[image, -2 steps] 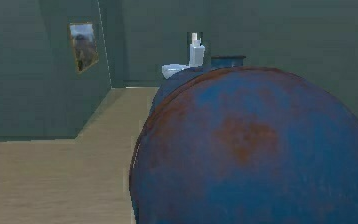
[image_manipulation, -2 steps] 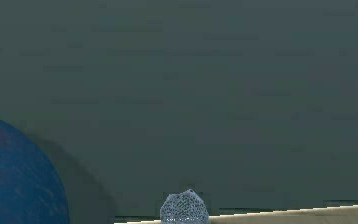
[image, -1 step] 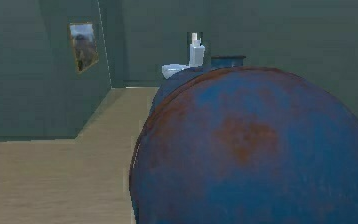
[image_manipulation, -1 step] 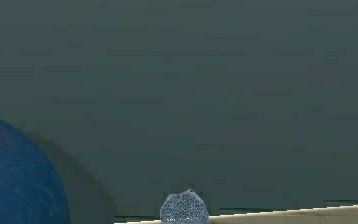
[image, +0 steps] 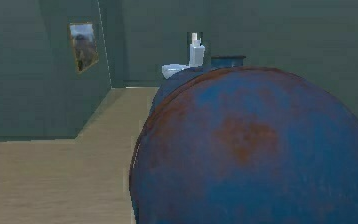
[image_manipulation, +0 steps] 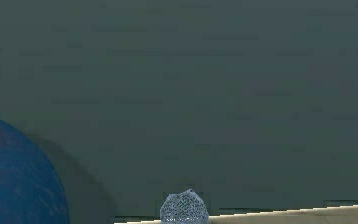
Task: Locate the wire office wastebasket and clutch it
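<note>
A small rounded thing of pale wire mesh [image_manipulation: 185, 208] stands at the bottom middle of the arm side view, on the floor at the foot of a dark green wall; its shape and mesh fit a wire wastebasket seen from above. A large blue tank with rust-coloured patches [image: 252, 150] takes up the right and lower part of the forward view, close to the camera. Its edge appears again as the blue tank [image_manipulation: 17, 180] at the arm side view's lower left.
A framed picture [image: 84, 46] hangs on a green wall at the forward view's left. Beyond the tank, a white toilet [image: 187, 60] stands at the back of a passage. Wooden floor [image: 57, 180] lies open at the forward view's lower left.
</note>
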